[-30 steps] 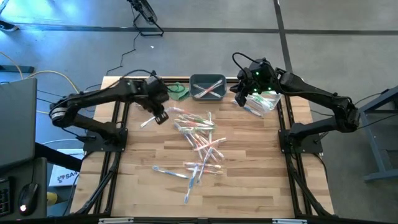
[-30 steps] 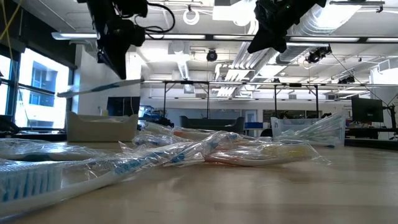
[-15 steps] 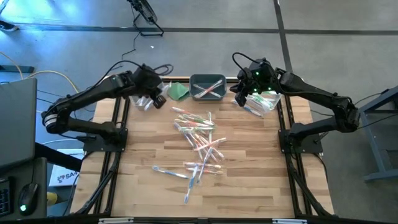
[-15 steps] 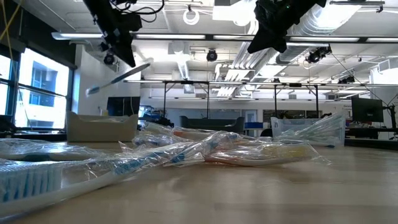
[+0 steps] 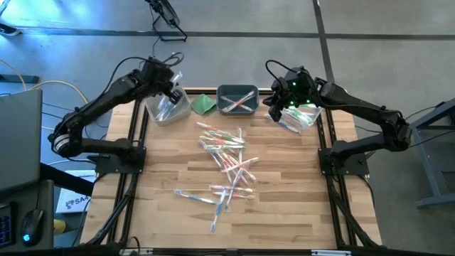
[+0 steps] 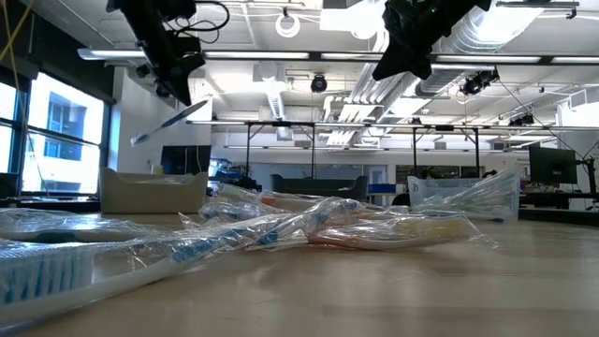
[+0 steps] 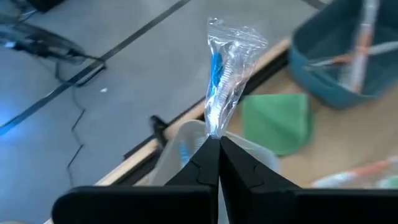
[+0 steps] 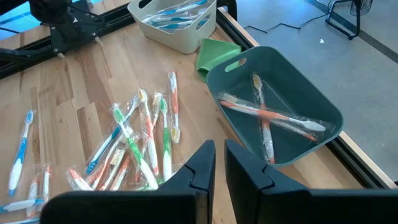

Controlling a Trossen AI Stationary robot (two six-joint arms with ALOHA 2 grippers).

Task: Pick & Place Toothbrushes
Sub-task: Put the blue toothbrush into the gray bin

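Note:
My left gripper [image 5: 169, 85] hangs above the pale bin [image 5: 165, 110] at the table's far left, shut on one wrapped blue toothbrush [image 7: 224, 74]. That bin [image 8: 177, 22] holds blue toothbrushes. Several wrapped toothbrushes [image 5: 226, 160] lie loose in a pile on the table's middle. The grey-green bin [image 8: 239, 62] at the far edge holds orange ones [image 8: 267, 115]. My right gripper [image 5: 277, 107] waits beside a clear bin [image 5: 302, 117] at the far right, its fingers narrowly open [image 8: 219, 152] and touching nothing. My left gripper pinches the wrapped blue toothbrush by one end of its clear wrapper [image 7: 214, 127] between the two fingertips. The toothbrush [image 6: 168, 122] is lifted clear and slants down and away from the fingers, above the pale bin.
A folded green cloth [image 5: 205, 104] lies between the pale bin and the grey-green bin [image 5: 238, 99]. Bare wood shows along the table's near edge and at both sides of the pile. Black frame rails run along the table's left and right sides.
My left gripper has carried the toothbrush from beside the pile toward the table's far edge and upward, ending over the pale bin. The toothbrush, level a second ago, now slants downward from the fingers.

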